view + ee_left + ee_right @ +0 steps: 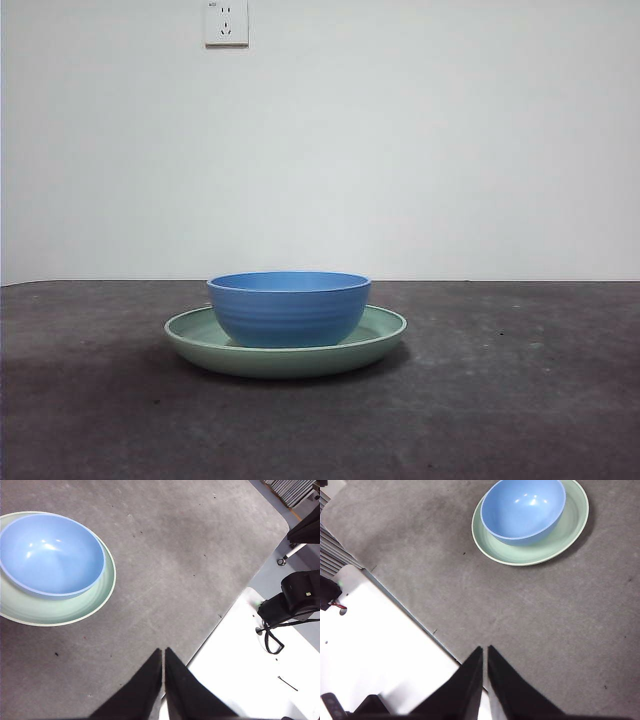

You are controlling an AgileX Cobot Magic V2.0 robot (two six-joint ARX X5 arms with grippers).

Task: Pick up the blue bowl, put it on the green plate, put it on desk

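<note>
Blue bowl (289,308) is sitting upright inside the green plate (285,352), a bit off-centre going by the wrist views, ridges showing on its outside and empty inside, with the plate flat on the dark grey desk (500,400). Both arms hang back high over the desk edge, well apart from the dishes. The left gripper (163,652) and right gripper (485,650) each have their black jaws pressed together with nothing between them.

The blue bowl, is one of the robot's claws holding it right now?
No, nothing is held. The blue bowl sits in the green plate on the desk. The left gripper and right gripper are shut, away from it.
</note>
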